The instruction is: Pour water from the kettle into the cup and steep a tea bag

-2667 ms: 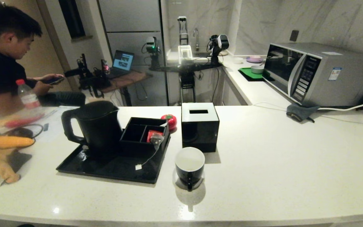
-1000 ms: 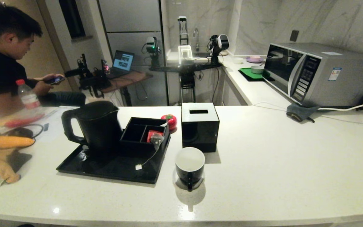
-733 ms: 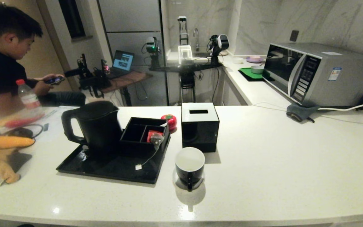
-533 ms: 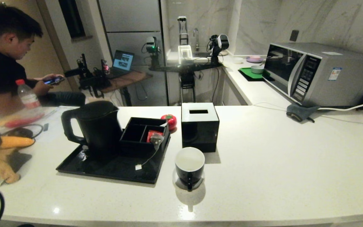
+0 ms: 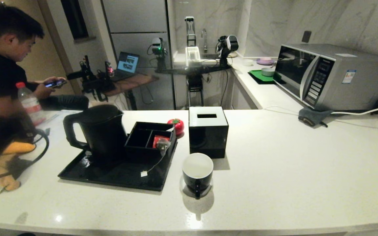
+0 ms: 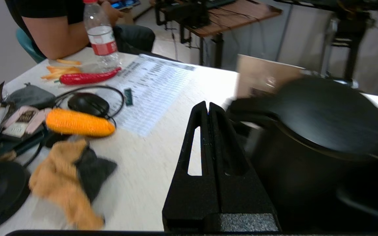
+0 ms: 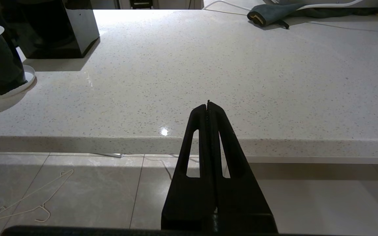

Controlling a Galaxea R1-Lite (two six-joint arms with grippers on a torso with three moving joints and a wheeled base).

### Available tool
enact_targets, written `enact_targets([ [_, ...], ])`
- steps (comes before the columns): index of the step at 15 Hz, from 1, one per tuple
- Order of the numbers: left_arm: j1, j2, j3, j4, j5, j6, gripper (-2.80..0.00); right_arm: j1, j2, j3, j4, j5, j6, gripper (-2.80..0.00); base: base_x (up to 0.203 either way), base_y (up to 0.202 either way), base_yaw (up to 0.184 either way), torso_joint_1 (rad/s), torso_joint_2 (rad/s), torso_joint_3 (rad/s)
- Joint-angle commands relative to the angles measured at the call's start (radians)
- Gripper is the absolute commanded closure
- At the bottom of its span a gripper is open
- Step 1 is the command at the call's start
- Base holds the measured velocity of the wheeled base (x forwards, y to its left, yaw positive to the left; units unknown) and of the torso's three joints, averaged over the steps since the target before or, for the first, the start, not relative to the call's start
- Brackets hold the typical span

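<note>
Left pincer (image 6: 207,106), tips pressed together, empty, hangs at the desk's (image 5: 274,170) left side. The tall matte black kettle (image 5: 102,132) stands on the black tray (image 5: 87,172) to its right, loop handle nearest. Left arm nearer; right pincer (image 7: 207,104) pressed together, off the front edge.

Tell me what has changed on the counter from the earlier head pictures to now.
The left arm has swung into the head view at its left edge, bringing its shut left pincer up near the kettle handle; nothing is gripped yet. The kettle, tea bag and cup sit where they were. The right pincer stays shut, parked just off the counter's front edge.
</note>
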Motion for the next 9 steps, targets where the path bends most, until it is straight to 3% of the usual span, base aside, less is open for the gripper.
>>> enact_targets([
  [1,0.069,0.223,0.003,-0.163,-0.034,0.001,0.0,0.0,0.0,0.0,0.0,0.0,0.0,0.0,0.0,0.0,0.0,0.0,0.0,0.0],
  [2,0.085,0.262,0.017,-0.214,-0.053,0.002,-2.8,0.0,0.0,0.0,0.0,0.0,0.0,0.0,0.0,0.0,0.0,0.0,0.0,0.0],
  [6,0.094,0.365,0.132,-0.427,-0.083,0.004,-2.8,0.0,0.0,0.0,0.0,0.0,0.0,0.0,0.0,0.0,0.0,0.0,0.0,0.0],
  [9,0.094,0.409,0.195,-0.507,-0.157,0.016,-2.8,0.0,0.0,0.0,0.0,0.0,0.0,0.0,0.0,0.0,0.0,0.0,0.0,0.0],
])
